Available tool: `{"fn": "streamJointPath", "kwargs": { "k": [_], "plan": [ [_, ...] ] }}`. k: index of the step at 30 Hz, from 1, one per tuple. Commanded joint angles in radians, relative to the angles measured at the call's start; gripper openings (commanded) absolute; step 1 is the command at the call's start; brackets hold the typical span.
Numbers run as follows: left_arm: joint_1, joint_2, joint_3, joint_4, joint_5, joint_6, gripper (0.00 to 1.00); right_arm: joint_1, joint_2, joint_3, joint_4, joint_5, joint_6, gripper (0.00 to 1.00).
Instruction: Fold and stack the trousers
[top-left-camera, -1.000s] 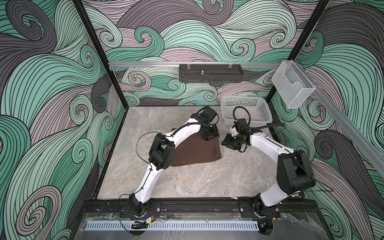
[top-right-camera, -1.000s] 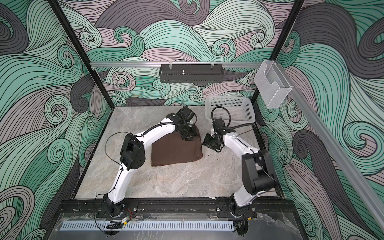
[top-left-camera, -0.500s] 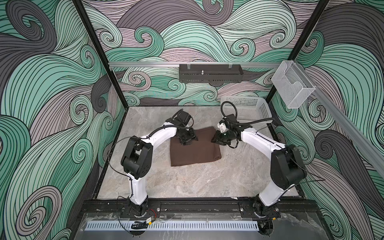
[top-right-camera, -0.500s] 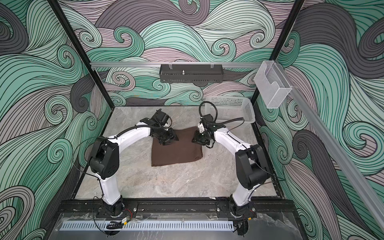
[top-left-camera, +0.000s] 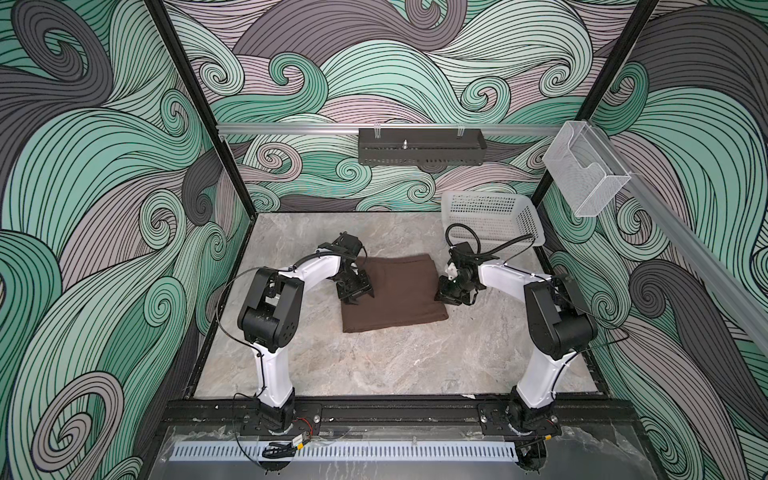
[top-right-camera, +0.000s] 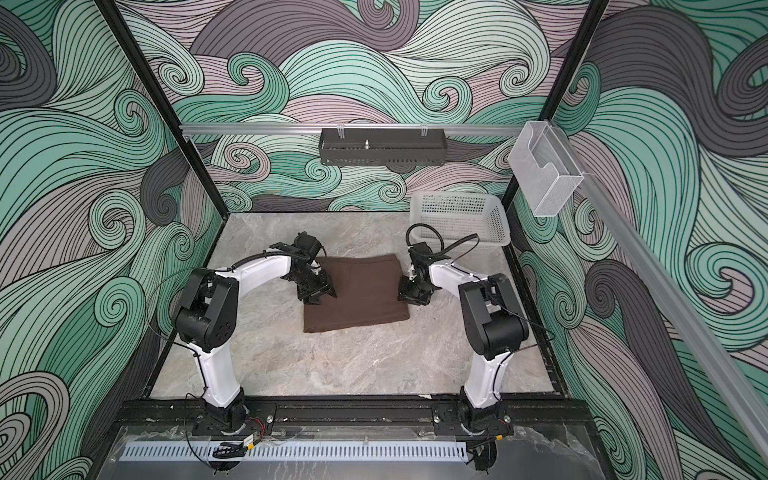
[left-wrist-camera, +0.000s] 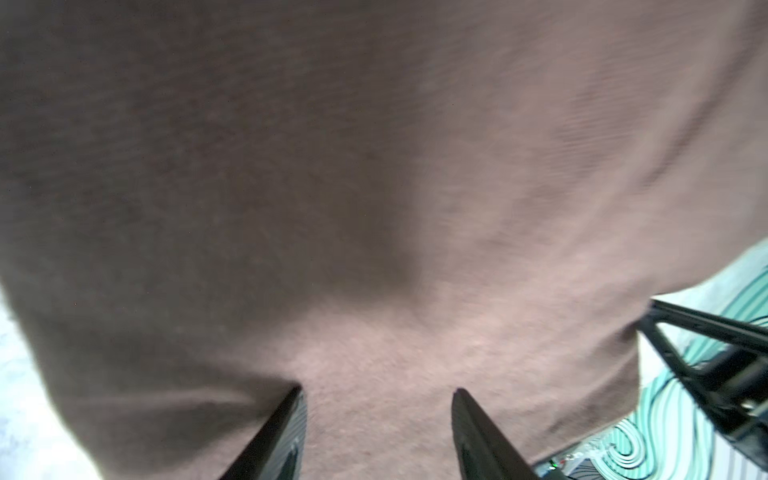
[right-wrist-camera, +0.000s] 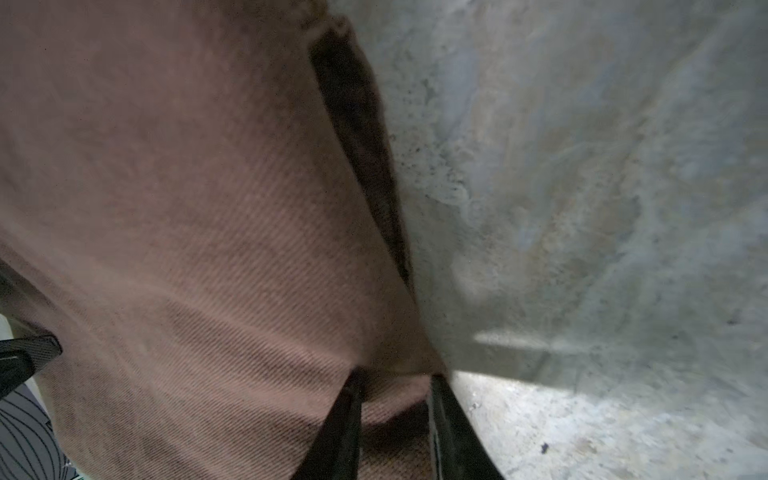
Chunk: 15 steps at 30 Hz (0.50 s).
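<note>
The dark brown trousers (top-left-camera: 397, 297) (top-right-camera: 359, 297) lie folded into a flat rectangle on the marble table (top-left-camera: 374, 365). My left gripper (top-left-camera: 356, 296) (top-right-camera: 318, 297) hovers over the cloth's left edge. In the left wrist view it (left-wrist-camera: 377, 392) is open, with only the flat cloth (left-wrist-camera: 374, 187) under the gap. My right gripper (top-left-camera: 451, 298) (top-right-camera: 409, 300) is at the cloth's right edge. In the right wrist view it (right-wrist-camera: 395, 376) stands nearly closed, pinching a fold of the trousers' edge (right-wrist-camera: 208, 228) just above the table.
A white mesh basket (top-left-camera: 494, 220) (top-right-camera: 461, 220) stands at the back right corner, just behind the right arm. A black tray (top-left-camera: 419, 151) and a clear bin (top-left-camera: 586, 174) hang on the wall rails. Bare marble lies in front of the trousers.
My left arm swung from the cloth's back right corner across to its left edge and its jaws widened. The right gripper came forward along the right edge and narrowed on the cloth.
</note>
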<state>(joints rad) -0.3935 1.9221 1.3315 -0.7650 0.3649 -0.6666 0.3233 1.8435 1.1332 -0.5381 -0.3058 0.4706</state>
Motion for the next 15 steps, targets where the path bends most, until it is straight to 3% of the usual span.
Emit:
{"fn": "streamJointPath", "kwargs": {
  "k": [1, 15],
  "plan": [
    [0.011, 0.046, -0.027, -0.062, -0.031, 0.041, 0.60, 0.031, 0.042, 0.004, -0.038, 0.028, -0.011, 0.30],
    [0.223, 0.006, 0.085, -0.325, -0.346, 0.218, 0.62, 0.235, 0.112, 0.094, 0.054, -0.082, 0.120, 0.30]
  ]
}}
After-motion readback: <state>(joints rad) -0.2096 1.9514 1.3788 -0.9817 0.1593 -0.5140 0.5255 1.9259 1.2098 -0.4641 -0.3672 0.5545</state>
